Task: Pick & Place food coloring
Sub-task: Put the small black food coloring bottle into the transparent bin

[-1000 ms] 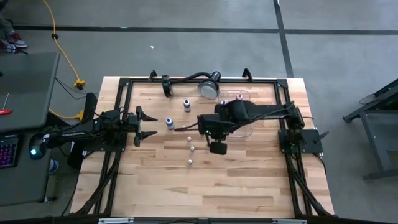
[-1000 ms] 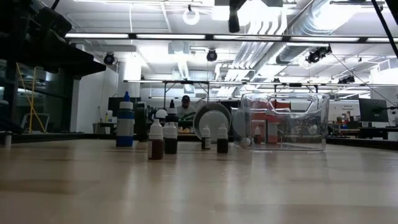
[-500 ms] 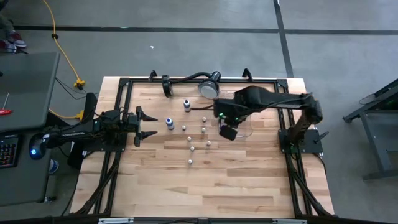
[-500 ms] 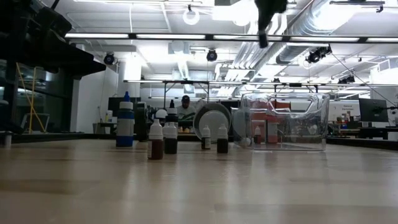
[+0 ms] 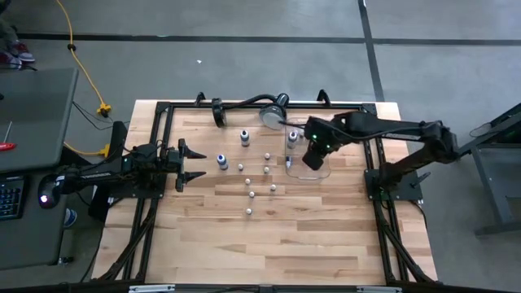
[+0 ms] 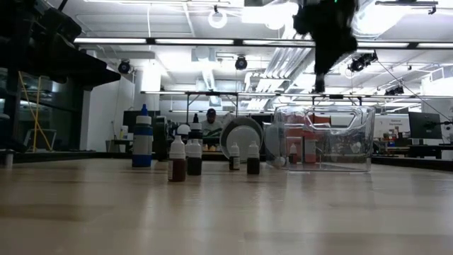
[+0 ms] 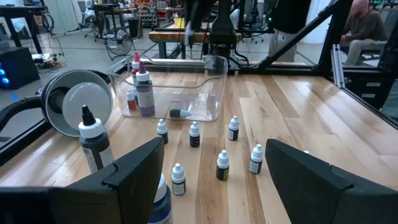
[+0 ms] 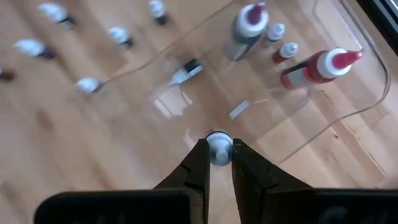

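Partly done, by the look of it; several bottles (image 7: 142, 93) already sit in the tray (image 5: 313, 170), one lying on its side, while six or so small ones (image 5: 251, 195) and two larger wait on the table (image 5: 269, 244); the right gripper (image 8: 218, 155), above the tray, pinches a white-capped bottle (image 8: 218, 145); the left gripper (image 5: 193, 164) waits spread wide at the table's left. Pale wood planks, black frame, a lamp (image 5: 273, 114) at the far edge; beyond, a workshop with benches and a seated person (image 7: 364, 28).

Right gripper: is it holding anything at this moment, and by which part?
Yes. The right gripper holds one small food coloring bottle, its fingers pinching the white cap, above the clear tray. The left gripper is open, holding nothing.
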Action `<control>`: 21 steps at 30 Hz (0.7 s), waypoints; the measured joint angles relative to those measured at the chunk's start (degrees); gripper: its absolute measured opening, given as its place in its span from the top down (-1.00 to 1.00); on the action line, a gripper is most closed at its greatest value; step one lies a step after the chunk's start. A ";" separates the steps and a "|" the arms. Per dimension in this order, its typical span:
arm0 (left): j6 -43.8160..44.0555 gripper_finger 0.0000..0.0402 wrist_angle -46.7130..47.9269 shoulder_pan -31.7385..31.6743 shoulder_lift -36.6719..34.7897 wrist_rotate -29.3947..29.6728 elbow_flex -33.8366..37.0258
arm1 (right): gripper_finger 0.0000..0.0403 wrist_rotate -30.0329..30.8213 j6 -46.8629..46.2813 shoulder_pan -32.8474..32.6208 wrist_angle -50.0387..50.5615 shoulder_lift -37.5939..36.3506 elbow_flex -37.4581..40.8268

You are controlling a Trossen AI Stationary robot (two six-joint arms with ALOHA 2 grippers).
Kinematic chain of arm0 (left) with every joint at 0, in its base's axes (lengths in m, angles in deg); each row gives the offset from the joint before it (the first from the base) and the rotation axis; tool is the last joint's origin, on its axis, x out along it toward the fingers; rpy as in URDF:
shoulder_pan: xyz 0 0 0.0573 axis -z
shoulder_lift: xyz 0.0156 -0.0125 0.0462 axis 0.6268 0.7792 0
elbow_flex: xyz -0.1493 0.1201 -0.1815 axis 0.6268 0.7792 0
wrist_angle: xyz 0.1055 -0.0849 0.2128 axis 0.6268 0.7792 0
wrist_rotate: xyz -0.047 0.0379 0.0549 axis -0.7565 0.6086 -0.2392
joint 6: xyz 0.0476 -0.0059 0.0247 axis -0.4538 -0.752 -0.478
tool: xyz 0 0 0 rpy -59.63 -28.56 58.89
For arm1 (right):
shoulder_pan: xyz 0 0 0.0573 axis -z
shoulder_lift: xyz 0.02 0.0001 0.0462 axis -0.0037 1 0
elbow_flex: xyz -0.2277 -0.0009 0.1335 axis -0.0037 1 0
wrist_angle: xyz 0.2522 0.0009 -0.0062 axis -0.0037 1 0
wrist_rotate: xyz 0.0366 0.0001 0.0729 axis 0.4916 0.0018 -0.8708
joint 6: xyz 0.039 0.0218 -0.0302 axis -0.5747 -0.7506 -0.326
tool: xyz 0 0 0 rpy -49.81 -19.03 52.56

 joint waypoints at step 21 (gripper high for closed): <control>0.00 -0.38 -0.01 0.01 0.00 0.00 0.02 | 0.83 0.19 -4.88 8.67 -32.97 1.44 24.30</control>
